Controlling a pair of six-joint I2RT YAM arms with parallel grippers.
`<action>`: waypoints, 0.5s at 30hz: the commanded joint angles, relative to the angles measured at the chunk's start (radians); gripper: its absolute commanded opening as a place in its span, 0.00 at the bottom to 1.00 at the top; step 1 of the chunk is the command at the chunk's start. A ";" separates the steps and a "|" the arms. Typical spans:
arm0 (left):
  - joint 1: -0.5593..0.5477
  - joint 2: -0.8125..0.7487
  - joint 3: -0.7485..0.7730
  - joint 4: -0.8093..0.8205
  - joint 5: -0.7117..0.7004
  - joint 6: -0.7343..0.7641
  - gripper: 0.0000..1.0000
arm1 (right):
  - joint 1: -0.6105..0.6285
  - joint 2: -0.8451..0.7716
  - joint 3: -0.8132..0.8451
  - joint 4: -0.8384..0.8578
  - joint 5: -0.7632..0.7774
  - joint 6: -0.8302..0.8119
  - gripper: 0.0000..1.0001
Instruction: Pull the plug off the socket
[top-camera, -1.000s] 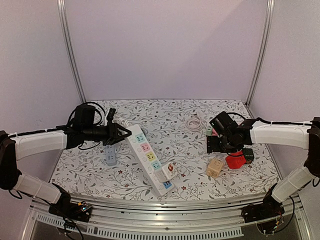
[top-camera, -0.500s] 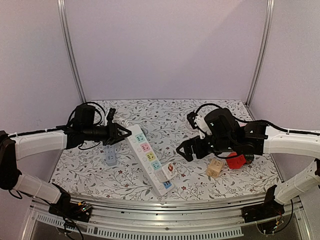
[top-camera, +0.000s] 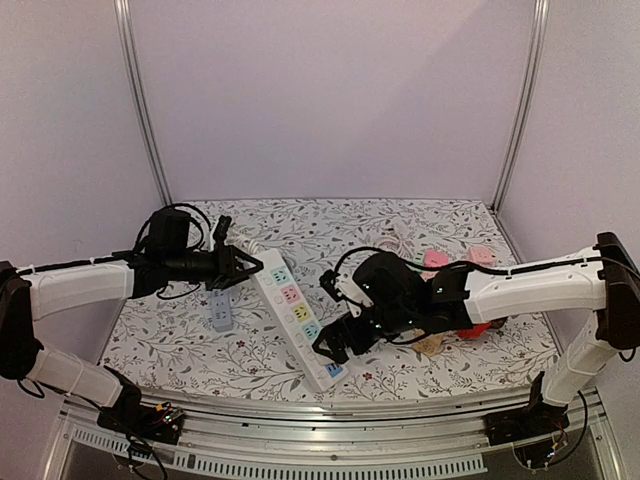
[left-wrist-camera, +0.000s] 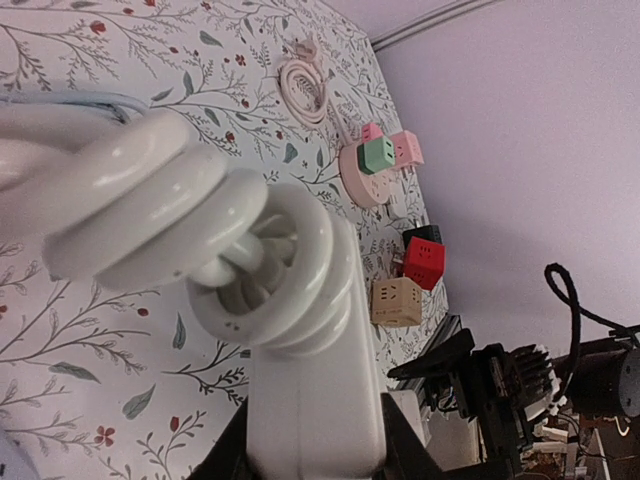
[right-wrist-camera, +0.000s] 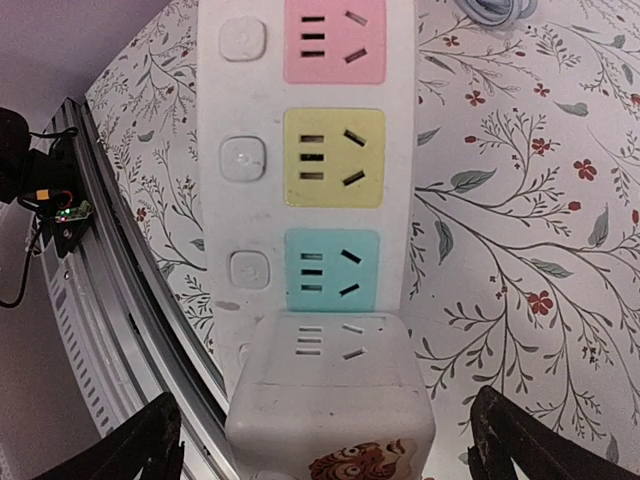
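Right gripper (top-camera: 336, 346) spread wide at the plug (right-wrist-camera: 330, 385); left gripper (top-camera: 243, 268) clamps the power strip (top-camera: 291, 298).
Top view: right gripper over the strip's near end. Left wrist: fingers (left-wrist-camera: 237, 452) pinch the strip's far end. Right wrist: fingers (right-wrist-camera: 150, 440) flank the plug untouching; table rail (right-wrist-camera: 110, 230) beside the strip.

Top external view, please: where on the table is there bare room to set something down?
Two bare patches: the far middle, between the power strip and the coiled cable; and the near-left corner, bordered by the grey adapter and the strip. Crowded: right of the strip, with cube adapters and the right end effector.
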 joint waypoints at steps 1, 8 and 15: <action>0.016 -0.001 -0.013 0.015 -0.071 0.117 0.00 | 0.005 0.051 0.038 0.062 -0.073 0.008 0.98; 0.015 -0.013 -0.020 0.034 -0.048 0.131 0.00 | 0.004 0.109 0.041 0.088 -0.108 0.016 0.82; 0.016 -0.023 -0.021 0.041 -0.020 0.153 0.00 | -0.021 0.120 0.004 0.150 -0.165 0.035 0.46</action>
